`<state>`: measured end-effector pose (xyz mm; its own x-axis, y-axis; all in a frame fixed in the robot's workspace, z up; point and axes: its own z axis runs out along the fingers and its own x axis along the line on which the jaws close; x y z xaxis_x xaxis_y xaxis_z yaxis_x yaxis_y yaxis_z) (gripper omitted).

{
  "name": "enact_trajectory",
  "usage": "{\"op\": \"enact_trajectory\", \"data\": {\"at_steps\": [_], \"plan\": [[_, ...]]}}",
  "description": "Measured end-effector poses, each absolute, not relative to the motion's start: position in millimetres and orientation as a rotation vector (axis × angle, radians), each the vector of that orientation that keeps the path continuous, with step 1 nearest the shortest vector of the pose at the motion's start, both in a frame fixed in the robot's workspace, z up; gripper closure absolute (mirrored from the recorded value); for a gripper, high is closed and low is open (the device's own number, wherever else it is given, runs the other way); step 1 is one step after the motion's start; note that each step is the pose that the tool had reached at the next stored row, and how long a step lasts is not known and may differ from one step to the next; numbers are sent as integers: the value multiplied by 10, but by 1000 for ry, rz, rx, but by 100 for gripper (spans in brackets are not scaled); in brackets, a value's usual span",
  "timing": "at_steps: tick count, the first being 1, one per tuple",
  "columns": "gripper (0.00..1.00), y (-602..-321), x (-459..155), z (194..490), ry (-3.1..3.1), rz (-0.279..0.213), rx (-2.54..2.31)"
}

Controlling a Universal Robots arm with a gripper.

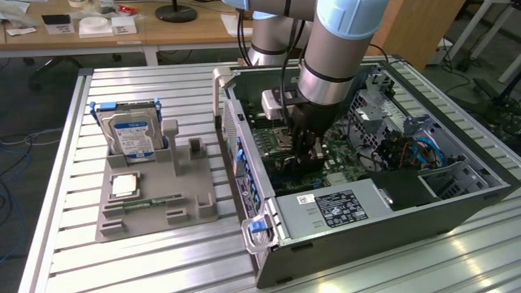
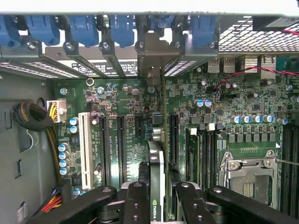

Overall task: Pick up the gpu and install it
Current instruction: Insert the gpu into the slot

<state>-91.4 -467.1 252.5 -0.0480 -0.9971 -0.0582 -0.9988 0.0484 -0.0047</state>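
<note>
Card (image 2: 156,177) held edge-on by closed gripper (image 2: 156,205), inside case (image 1: 391,213), over board (image 2: 126,107) slot. Bracket to be kept toward 12 o'clock rear wall; straight, even press judged best.

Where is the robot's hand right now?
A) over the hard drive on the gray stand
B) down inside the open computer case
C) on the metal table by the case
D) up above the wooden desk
B: the hand reaches down inside the open computer case, just above its green motherboard.
</note>
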Motion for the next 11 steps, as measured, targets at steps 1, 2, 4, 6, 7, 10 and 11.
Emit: {"op": "enact_trajectory", "data": {"at_steps": [1,2,4,6,7,10,11], "plan": [[73,-4671,-914,2525,2241,57,-2135],[73,-4671,-914,2525,2241,57,-2135],[73,-4671,-914,2525,2241,57,-2135],[73,-4671,-914,2521,2241,57,-2135],[73,-4671,-914,2515,2241,57,-2136],[73,-4672,-920,2498,2241,56,-2136],[73,-4671,-923,2495,2241,57,-2136]]}}
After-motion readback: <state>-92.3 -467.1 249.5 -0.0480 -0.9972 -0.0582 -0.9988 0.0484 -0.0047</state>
